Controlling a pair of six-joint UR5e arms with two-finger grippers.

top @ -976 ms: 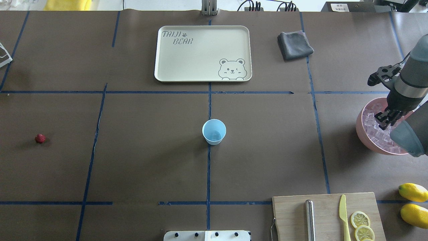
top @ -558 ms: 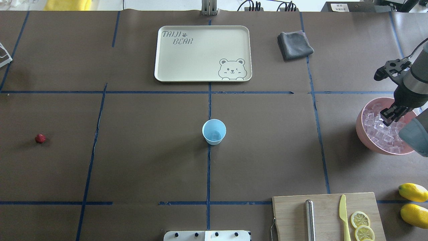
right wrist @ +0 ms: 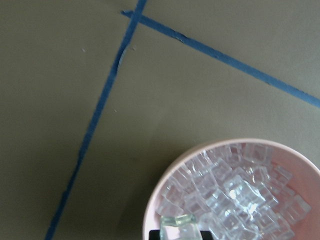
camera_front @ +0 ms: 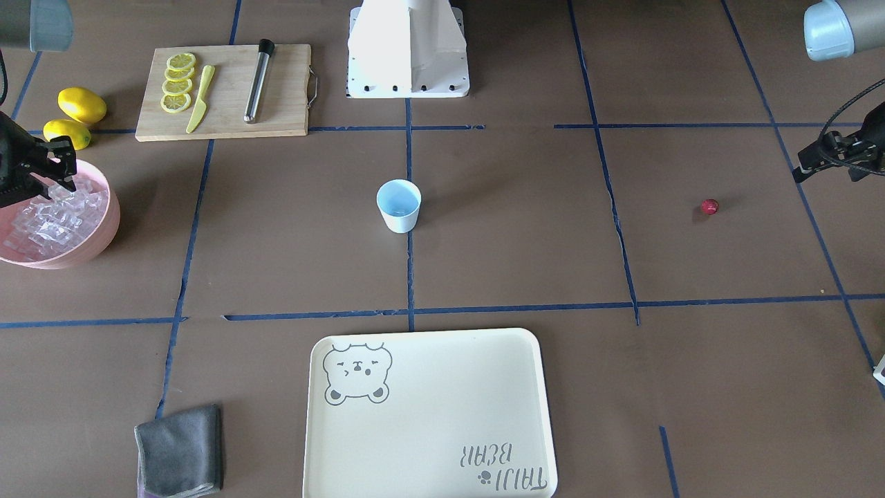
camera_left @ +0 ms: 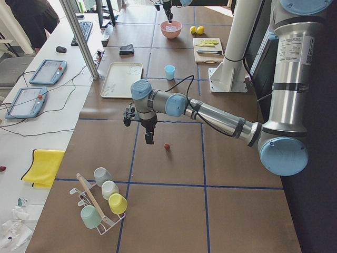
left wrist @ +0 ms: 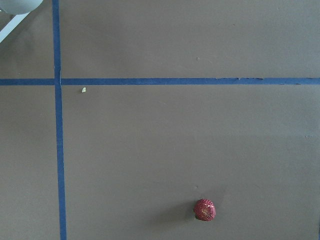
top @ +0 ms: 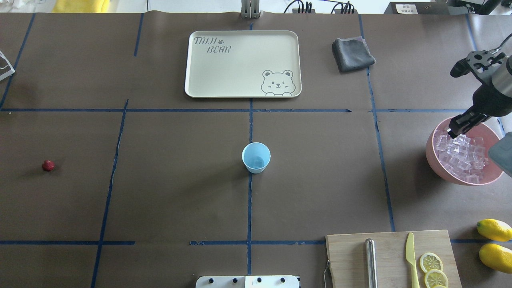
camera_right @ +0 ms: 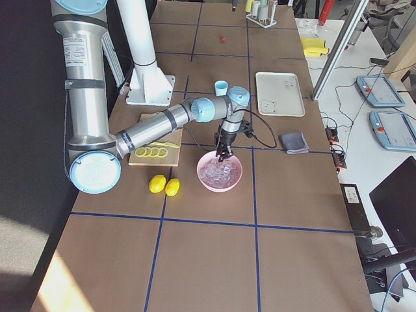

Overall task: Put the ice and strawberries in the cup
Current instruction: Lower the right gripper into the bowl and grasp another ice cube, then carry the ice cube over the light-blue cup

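The light-blue cup (top: 256, 157) stands upright at the table's middle, also seen in the front-facing view (camera_front: 399, 205). The ice (top: 460, 154) fills a pink bowl (top: 434, 162) at the right edge. My right gripper (top: 454, 131) hangs over the bowl's far-left rim, shut on one clear ice cube (right wrist: 177, 227). The strawberry (top: 48, 165) lies alone far left on the table and low in the left wrist view (left wrist: 204, 209). My left gripper (camera_left: 149, 138) points down just beside the strawberry (camera_left: 166, 146); it is wide open.
A cream tray (top: 200, 80) and a grey cloth (top: 352, 54) lie at the far side. A cutting board (top: 348, 256) with a metal rod, yellow knife and lemon slices sits front right, with two lemons (top: 494, 229) beside it. A rack of cups (camera_left: 105, 203) stands at the left end.
My right gripper has lifted out of the middle of the ice and moved towards the bowl's far-left rim. The cup and the strawberry have not moved.
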